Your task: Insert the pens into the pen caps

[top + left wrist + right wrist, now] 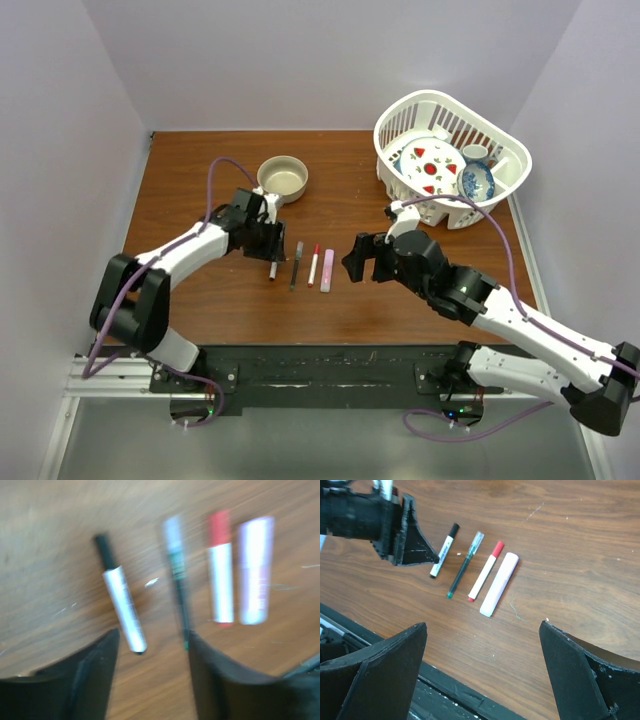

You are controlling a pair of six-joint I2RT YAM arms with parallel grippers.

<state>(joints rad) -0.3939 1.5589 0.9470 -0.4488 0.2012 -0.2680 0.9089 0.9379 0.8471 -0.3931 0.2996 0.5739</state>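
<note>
Four pens lie side by side on the wooden table. From left to right they are a white pen with a black cap (122,605) (273,269), a thin dark green pen with a clear cap (179,587) (296,265), a white pen with a red cap (220,580) (314,266) and a pink marker (255,570) (327,270). My left gripper (152,655) (271,250) hovers open over the near end of the black-capped pen and touches nothing. My right gripper (482,650) (355,258) stands wide open and empty to the right of the row.
A tan round bowl (283,178) stands behind the left gripper. A white basket (450,155) holding dishes sits at the back right. The black mounting rail (330,375) runs along the table's near edge.
</note>
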